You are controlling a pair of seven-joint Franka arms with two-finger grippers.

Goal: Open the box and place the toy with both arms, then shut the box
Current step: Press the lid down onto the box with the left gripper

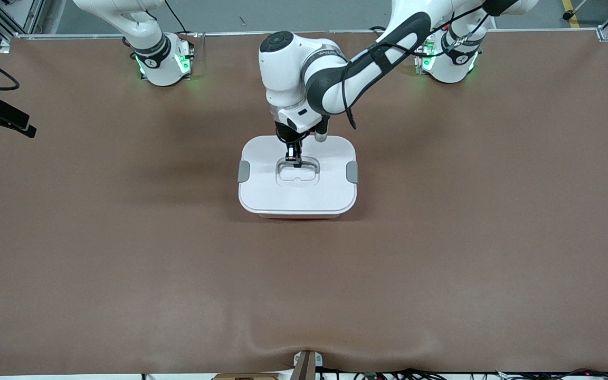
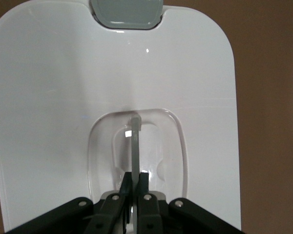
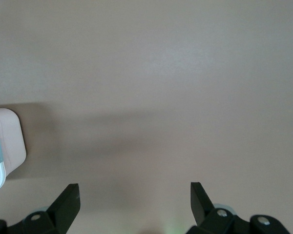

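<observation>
- The left hand point(image 1: 294, 158) is down on the box point(image 1: 297, 179), its fingers point(image 2: 127, 187) pinched tight on the thin upright handle point(image 2: 136, 146) in the lid's clear recess.
- The lid point(image 2: 63, 97) sits flat, grey side clips point(image 1: 244, 171) at both ends.
- The box stands mid-table point(image 1: 124, 264).
- The right hand point(image 3: 135, 202) hangs over bare table, fingers spread wide, holding nothing, its arm waiting.

The box point(image 1: 297, 177) stands alone mid-table on the brown table point(image 1: 441, 264). The left gripper point(image 1: 294, 157) comes down onto its lid handle point(image 1: 297, 172), pinched on it, blocking access from above. Bare table surrounds the box, nearer the camera and toward both arms' ends.
</observation>
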